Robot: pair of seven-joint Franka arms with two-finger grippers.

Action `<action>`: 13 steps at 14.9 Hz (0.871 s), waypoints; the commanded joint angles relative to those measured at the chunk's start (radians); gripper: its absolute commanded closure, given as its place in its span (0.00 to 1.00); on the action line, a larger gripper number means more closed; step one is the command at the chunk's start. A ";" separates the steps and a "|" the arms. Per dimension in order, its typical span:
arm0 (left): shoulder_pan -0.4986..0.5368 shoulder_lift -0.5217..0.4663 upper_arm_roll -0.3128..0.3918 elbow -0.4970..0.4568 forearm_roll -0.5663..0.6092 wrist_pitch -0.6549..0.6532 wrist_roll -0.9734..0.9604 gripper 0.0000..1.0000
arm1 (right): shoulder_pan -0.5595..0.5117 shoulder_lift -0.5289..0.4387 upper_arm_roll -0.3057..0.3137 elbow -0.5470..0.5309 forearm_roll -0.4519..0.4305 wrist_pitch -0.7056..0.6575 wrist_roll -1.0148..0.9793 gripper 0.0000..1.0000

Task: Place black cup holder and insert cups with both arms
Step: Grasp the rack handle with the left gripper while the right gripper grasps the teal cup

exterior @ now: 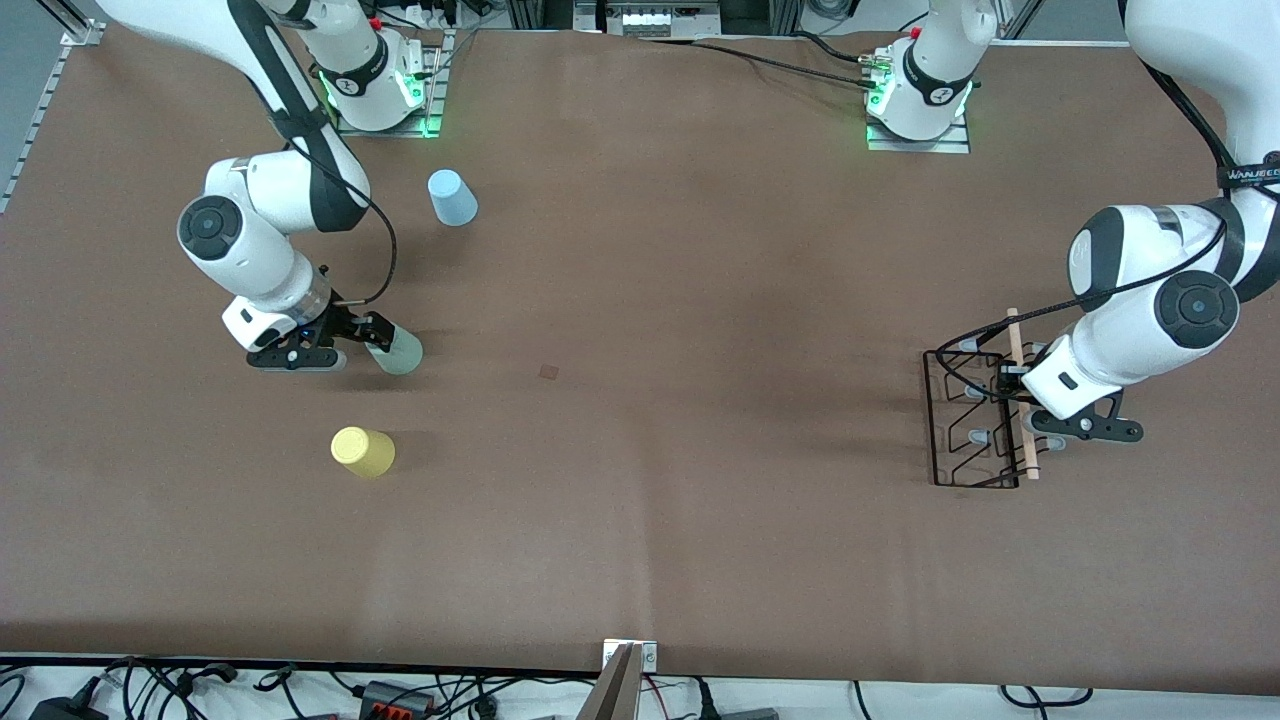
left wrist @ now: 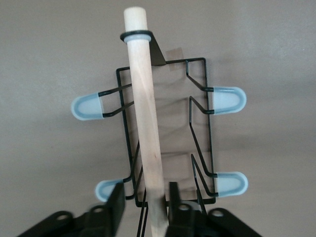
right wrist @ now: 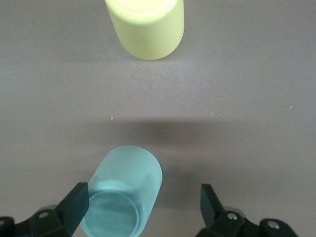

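Observation:
The black cup holder (exterior: 975,420) stands on the table at the left arm's end, its wooden rod (left wrist: 145,108) on top and its pale-tipped prongs (left wrist: 227,98) to both sides. My left gripper (exterior: 1012,385) is open and straddles the rod (left wrist: 144,202), which lies against one finger. The mint green cup (exterior: 397,351) stands at the right arm's end. My right gripper (exterior: 378,338) is open around it (right wrist: 143,205), with the cup (right wrist: 126,190) close to one finger. The yellow cup (exterior: 363,452) stands nearer the front camera; it also shows in the right wrist view (right wrist: 148,27). The light blue cup (exterior: 452,197) stands farther off.
A small dark mark (exterior: 549,371) lies on the brown table top between the two arms. The arm bases (exterior: 385,90) (exterior: 920,100) stand at the table's edge farthest from the front camera. Cables run along the edge nearest that camera.

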 commanded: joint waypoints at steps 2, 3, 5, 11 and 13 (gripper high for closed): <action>0.005 -0.020 -0.008 -0.021 0.007 0.000 0.024 0.92 | 0.013 0.008 -0.004 -0.003 0.015 0.012 0.006 0.00; 0.005 -0.020 -0.008 -0.021 0.007 0.000 0.022 0.97 | 0.013 0.007 -0.004 -0.001 0.016 0.012 0.006 0.00; 0.005 -0.020 -0.009 -0.004 0.007 -0.027 0.016 0.99 | 0.013 0.005 -0.004 0.003 0.016 0.012 0.003 0.00; -0.023 -0.047 -0.090 0.112 -0.004 -0.228 0.013 0.99 | 0.016 -0.010 -0.003 0.039 0.021 -0.018 -0.003 0.00; -0.024 -0.042 -0.185 0.142 -0.028 -0.270 -0.019 0.99 | 0.026 -0.004 -0.003 0.040 0.030 -0.018 0.003 0.00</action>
